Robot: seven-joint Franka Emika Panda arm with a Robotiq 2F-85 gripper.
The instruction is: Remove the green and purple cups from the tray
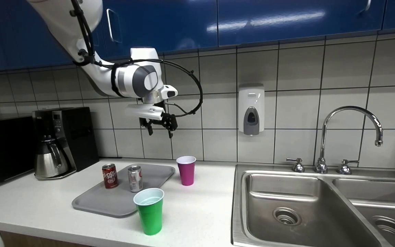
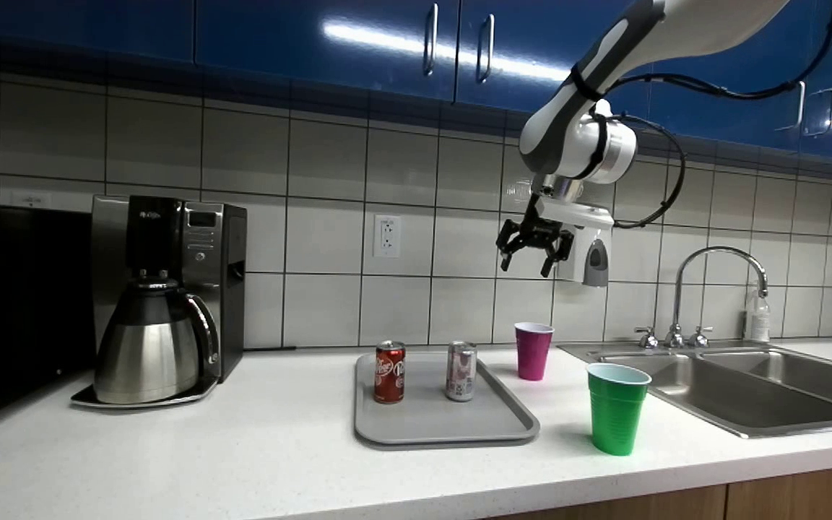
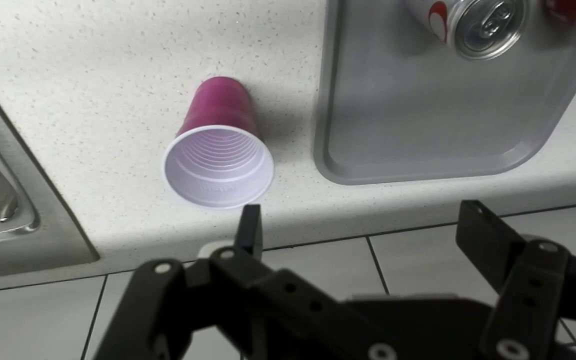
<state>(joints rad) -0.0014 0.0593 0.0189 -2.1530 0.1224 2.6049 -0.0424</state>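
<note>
Since green cup (image 2: 616, 415), purple cup (image 2: 532, 355) stand right of tray (image 2: 427, 419), removal looks done; end effector (image 2: 526, 267) spread, should retreat.

White countertop (image 2: 286, 448) — grey tray (image 2: 430, 422), purple cup (image 2: 533, 357) and green cup (image 2: 614, 414) upright beside it, coffee maker (image 2: 159, 296), black appliance (image 2: 19, 303)

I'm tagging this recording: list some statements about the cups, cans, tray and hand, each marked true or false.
The green plastic cup and purple plastic cup stand upright on the counter. True.
The green plastic cup is gripped. False: the hand hangs open, holding nothing.
The Dr Pepper can and silvery soda can stand on the grey tray. True.
The purple plastic cup stands on the grey tray. False: it stands beside the tray, with a gap.
</note>
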